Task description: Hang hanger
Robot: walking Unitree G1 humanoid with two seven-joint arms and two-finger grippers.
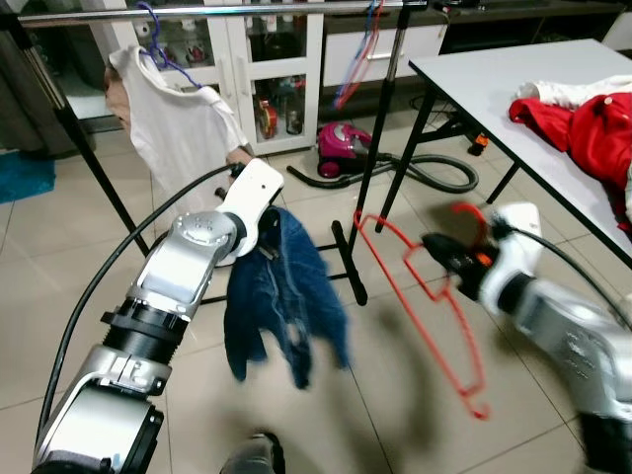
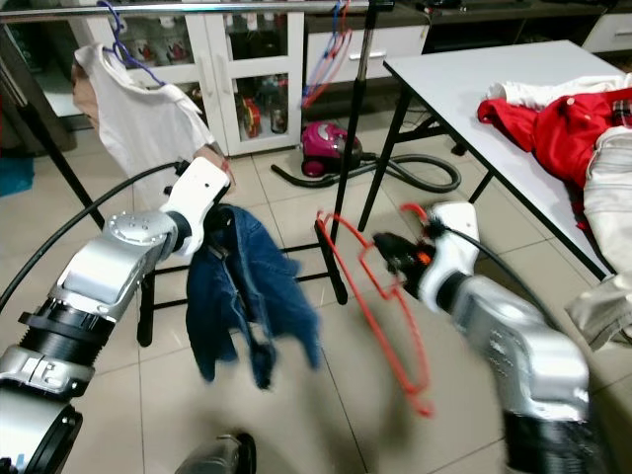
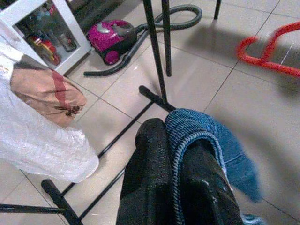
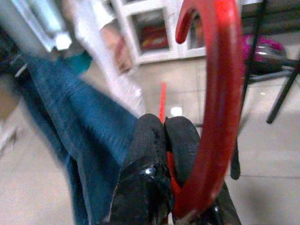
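Observation:
A red wire hanger hangs in the air in front of me, tilted, its hook pinched in my right gripper, which is shut on it. To its left my left gripper is shut on a blue denim garment that dangles above the floor; the denim edge runs between the black fingers. Behind them stands a clothes rack with a silver rail across the top.
On the rail hang a white shirt on a purple hanger and a red and blue hanger. The rack's black legs stand on the tiles. A pink vacuum cleaner lies behind. A table with red clothes stands at right.

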